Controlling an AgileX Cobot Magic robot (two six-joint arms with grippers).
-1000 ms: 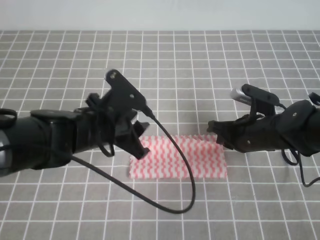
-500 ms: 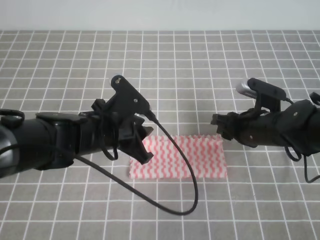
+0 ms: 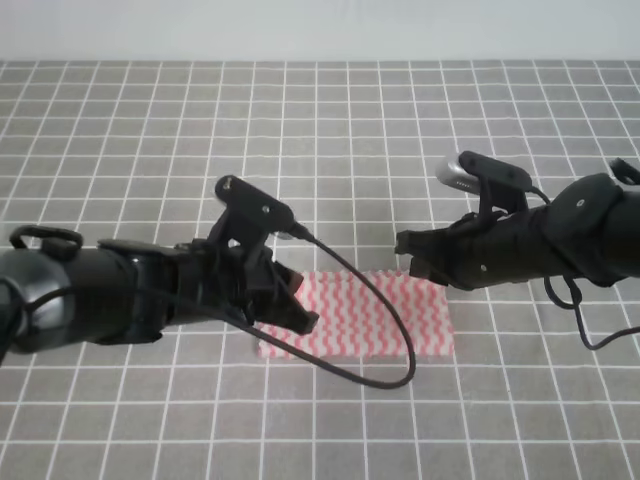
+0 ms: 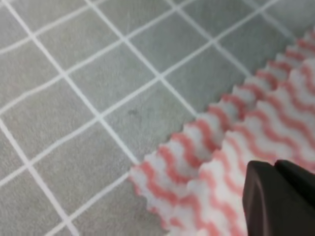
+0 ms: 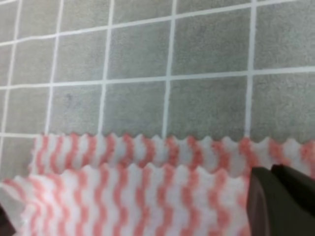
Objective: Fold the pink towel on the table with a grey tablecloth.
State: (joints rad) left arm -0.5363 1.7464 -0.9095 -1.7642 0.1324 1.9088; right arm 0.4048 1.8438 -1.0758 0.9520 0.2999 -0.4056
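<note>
On the table (image 3: 400,150), near its middle, you are looking at the towel (image 3: 380,315) lying as a doubled rectangle, one zigzag edge showing just past another, so I judge one fold is done and any further fold is left. Both grippers, left (image 3: 300,318) and right (image 3: 412,258), are hovering at opposite ends; whether their jaws are parted or holding cloth, you cannot tell. No writing is showing anywhere.

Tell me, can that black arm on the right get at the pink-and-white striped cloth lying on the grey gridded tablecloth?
Probably yes. The right gripper already hangs at the pink-and-white wavy-striped towel's far right corner, and nothing stands between them.
</note>
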